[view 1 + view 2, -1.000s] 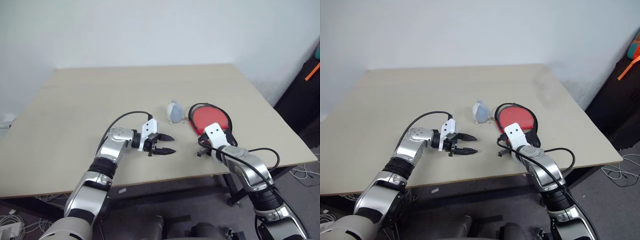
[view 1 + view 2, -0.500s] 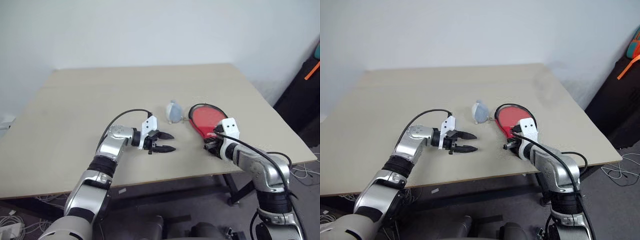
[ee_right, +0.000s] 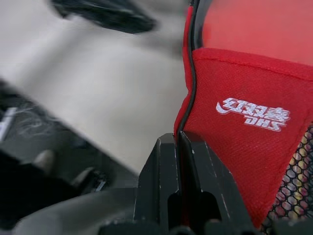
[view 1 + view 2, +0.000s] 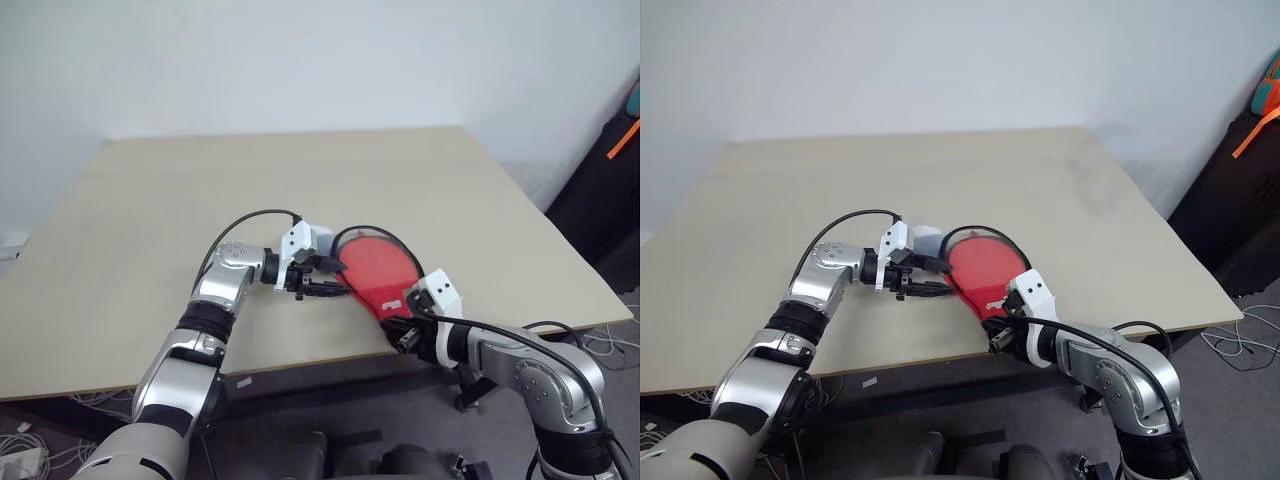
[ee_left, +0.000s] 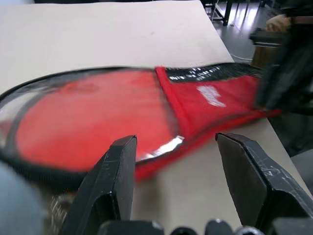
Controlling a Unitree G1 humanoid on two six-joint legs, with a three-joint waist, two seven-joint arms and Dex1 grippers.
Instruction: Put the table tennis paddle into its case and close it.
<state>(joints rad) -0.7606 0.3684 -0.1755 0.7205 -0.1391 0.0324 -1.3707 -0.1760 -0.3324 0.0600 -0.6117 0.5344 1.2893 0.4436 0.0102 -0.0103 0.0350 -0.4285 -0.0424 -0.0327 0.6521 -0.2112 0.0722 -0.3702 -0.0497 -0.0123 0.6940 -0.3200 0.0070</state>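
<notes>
The case point(image 4: 375, 268), red with black edging, lies on the table point(image 4: 150, 200) with its narrow mesh end at the front edge. My right gripper point(image 4: 404, 336) is shut on the fabric edge of that narrow end point(image 3: 182, 128), beside the white logo point(image 3: 254, 115). My left gripper point(image 4: 338, 278) stands open right at the case's round end point(image 5: 88, 122), with the case's rim in front of its fingers. I cannot tell whether the smooth red face at the wide end is the table tennis paddle or the cover itself.
A small grey lump point(image 4: 928, 237) sits just behind my left gripper. A black bag with an orange strap point(image 4: 610, 190) stands off the table's right side. Cables lie on the floor at the right point(image 4: 610, 350).
My right gripper has pulled the case to the front and to the left, so its narrow end is now at the front edge and its round end by the left gripper. The left gripper has kept still.
</notes>
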